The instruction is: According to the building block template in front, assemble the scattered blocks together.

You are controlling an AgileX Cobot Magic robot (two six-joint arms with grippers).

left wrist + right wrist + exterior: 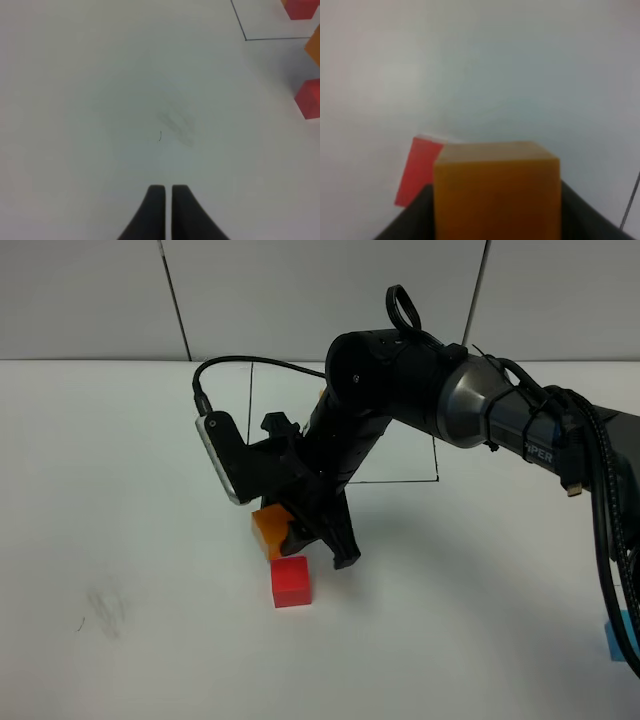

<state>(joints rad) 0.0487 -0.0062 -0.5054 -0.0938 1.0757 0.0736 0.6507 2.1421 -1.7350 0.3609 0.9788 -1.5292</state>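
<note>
Between my right gripper's (315,540) fingers I have the small orange cube block (496,190) clamped, held up in the air, higher than the loose red cube (291,581), presumably so their faces can be joined. My left gripper's (167,210) fingers are pressed together, empty.

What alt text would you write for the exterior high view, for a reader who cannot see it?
The black right gripper, reaching across a white table, holds a small orange cube in the air, higher than a small red cube. A small teal-blue cube sits at the right edge; a thin black drawn rectangle lies farther back.
</note>
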